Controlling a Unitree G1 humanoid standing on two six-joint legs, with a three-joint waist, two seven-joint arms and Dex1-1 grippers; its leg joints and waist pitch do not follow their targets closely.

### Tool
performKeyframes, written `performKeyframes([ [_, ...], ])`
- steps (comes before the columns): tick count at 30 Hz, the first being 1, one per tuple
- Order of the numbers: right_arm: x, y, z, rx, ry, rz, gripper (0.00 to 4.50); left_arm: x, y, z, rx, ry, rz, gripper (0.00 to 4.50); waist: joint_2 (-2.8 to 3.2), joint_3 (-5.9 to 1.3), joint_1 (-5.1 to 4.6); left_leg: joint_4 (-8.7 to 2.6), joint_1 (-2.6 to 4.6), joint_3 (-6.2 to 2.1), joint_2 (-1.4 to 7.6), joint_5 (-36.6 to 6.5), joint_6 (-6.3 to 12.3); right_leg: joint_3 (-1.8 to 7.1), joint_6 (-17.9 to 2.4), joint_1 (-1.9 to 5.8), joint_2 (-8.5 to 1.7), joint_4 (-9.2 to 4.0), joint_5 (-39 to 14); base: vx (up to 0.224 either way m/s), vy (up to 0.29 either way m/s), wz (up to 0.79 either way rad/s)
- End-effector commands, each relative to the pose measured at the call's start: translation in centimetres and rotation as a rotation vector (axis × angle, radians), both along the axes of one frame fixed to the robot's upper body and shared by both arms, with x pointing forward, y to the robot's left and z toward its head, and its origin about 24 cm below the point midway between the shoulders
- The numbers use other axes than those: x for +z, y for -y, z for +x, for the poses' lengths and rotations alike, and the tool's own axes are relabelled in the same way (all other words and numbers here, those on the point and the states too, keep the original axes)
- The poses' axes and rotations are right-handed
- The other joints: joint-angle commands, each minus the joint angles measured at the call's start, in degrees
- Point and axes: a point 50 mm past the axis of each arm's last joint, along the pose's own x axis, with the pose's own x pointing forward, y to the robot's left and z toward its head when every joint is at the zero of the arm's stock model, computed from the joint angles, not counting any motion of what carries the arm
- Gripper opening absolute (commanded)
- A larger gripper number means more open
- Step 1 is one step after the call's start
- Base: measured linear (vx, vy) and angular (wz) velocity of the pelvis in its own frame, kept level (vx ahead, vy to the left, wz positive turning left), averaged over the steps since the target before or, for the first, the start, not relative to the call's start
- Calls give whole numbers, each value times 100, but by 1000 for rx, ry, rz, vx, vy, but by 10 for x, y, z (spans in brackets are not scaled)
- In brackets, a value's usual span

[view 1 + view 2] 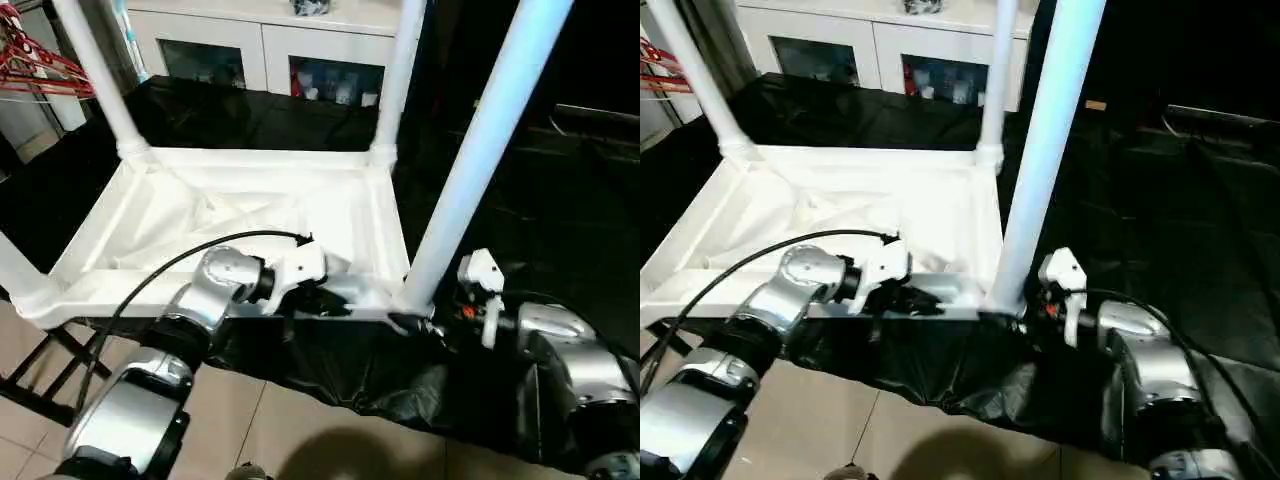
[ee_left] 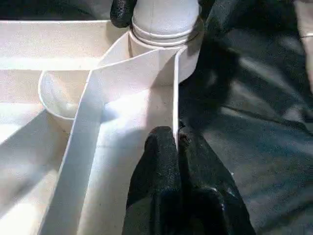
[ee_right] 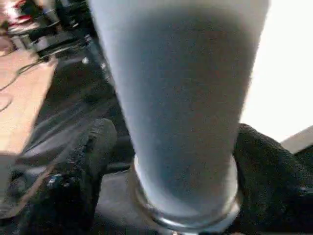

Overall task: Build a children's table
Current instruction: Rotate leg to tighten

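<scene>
I have the table top (image 1: pixel 250 215) lying upside down on the black sheet (image 1: pixel 560 230), ribs up, with legs standing in its corner sockets. My left gripper (image 2: pixel 177 147) pinches the near rim shut to steady the top, while my right gripper (image 3: pixel 171 161) stands open around the base of the nearest leg (image 1: pixel 480 150), apparently to seat it.

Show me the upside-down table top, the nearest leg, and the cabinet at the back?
table top (image 1: pixel 250 215), left eye view: its ribbed underside, facing up.
nearest leg (image 1: pixel 470 160), left eye view: middle of its shaft.
cabinet (image 1: pixel 250 35), left eye view: white frame between its glass doors.
</scene>
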Motion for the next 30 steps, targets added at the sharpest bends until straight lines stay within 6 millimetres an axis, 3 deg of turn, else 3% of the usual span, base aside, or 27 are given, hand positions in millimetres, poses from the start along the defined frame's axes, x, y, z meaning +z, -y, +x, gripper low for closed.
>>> performKeyframes([
  [1,-1,-16,-6,129,-20,9,342,17,6,6,-5,65,-64,0,-83,-370,12,-290,-10,66,27,-871,577,176,-1479,348,-246,-276,-436,0,0,0],
  [12,-3,-25,-9,197,-24,7,265,17,7,4,-55,51,-49,0,-84,-382,48,-279,-8,61,24,-805,542,171,-1512,353,-240,-250,-295,0,0,0],
  [20,-9,-30,-8,108,-13,17,256,18,15,11,35,105,-60,0,-80,-377,62,-278,-9,62,24,-826,525,171,-1477,345,-240,-258,-355,0,0,0],
  [22,-11,-31,-6,67,-2,8,255,18,18,13,61,116,-63,0,-81,-357,55,-301,-5,58,20,-1015,411,173,-1370,342,-254,-304,-765,0,0,0],
  [26,-20,-38,11,-175,14,7,254,19,31,19,150,146,-75,0,-70,-324,14,-350,16,48,-3,-1332,180,175,-1079,306,-280,-401,-1692,0,0,0],
  [27,-22,-40,15,-227,14,3,254,20,35,20,165,153,-81,0,-91,-325,-13,-371,10,26,-12,-1350,116,168,-963,333,-288,-419,-1921,0,0,0],
  [30,-25,-46,26,-378,9,12,254,21,46,22,207,165,-103,0,-86,-334,-85,-371,14,28,-18,-1314,95,180,-911,310,-277,-435,-1927,0,0,0],
])
